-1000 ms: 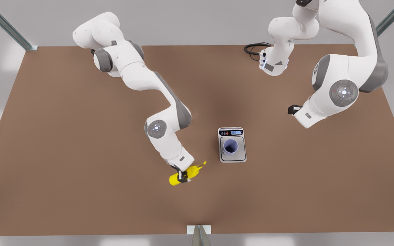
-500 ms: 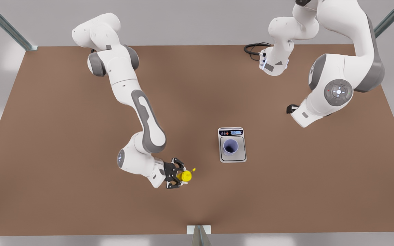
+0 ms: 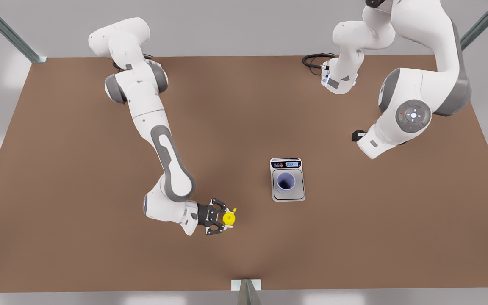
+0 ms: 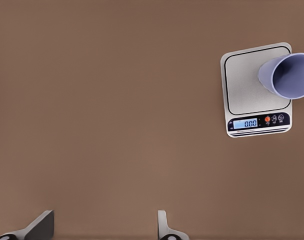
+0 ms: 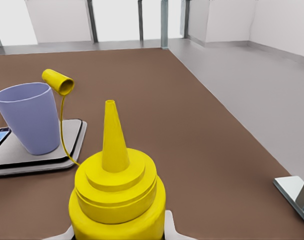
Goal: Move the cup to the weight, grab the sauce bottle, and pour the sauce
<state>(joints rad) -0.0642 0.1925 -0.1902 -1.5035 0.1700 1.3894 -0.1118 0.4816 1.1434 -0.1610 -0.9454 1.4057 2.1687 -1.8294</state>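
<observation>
yellow sauce bottle (image 3: 228, 218) sits upright in the right gripper (image 3: 223, 220), low on the front view's left side of the brown table (image 3: 79, 178). the two fingers squeeze its sides, so this gripper is closed around it. its pointy tip (image 5: 110, 131) sticks up, and a little yellow cap (image 5: 58, 81) hangs off on a thin string. the cup (image 3: 286, 181) stands on the weight (image 3: 287, 179), well apart from the bottle. the left gripper (image 3: 359, 136) waits up high on the front view's right, with its fingers (image 4: 164, 227) spread wide and nothing between them.
</observation>
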